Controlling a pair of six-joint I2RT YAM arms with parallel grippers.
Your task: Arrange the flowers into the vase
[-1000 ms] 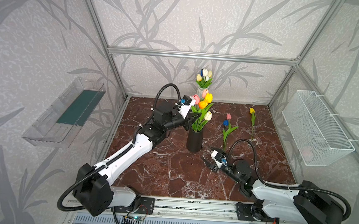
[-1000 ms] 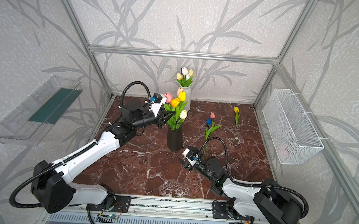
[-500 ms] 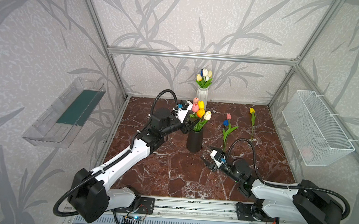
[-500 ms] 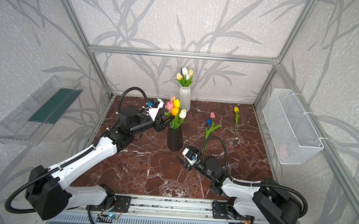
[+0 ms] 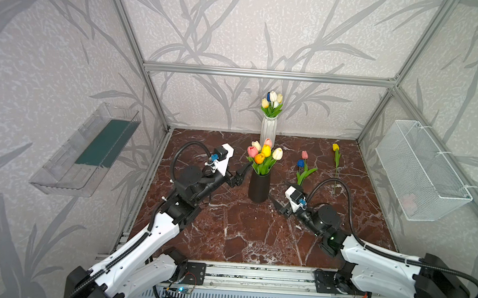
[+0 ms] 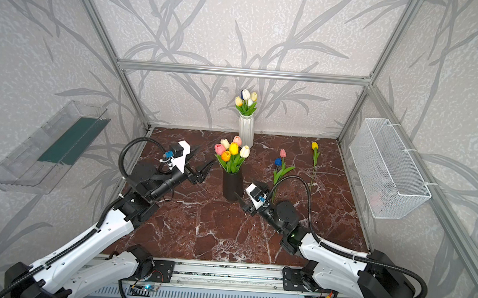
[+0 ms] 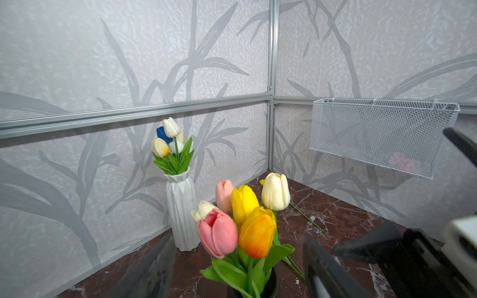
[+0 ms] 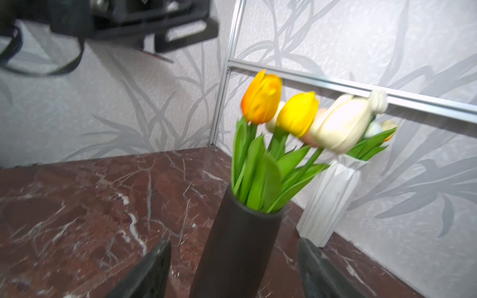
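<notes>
We are looking at a dark red marble-patterned tabletop [image 5: 226, 229] veined in white. A black vase [image 5: 259, 187] is standing upright near its middle. A white ribbed vase [image 5: 268, 128] is standing upright behind it, at the back edge by the wall. Right of the black vase, a pink tulip [image 5: 304, 154] and a blue tulip [image 5: 300, 163] are lying close together. A yellow tulip [image 5: 335, 147] is lying alone farther right. All three heads are pointing toward the back wall.

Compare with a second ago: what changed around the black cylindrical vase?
The left gripper released the bunch of mixed-colour artificial tulips, which dropped lower into the black cylindrical vase, and pulled back leftward, open. The right gripper rose slightly; the loose tulips and white ribbed vase stayed put.
</notes>
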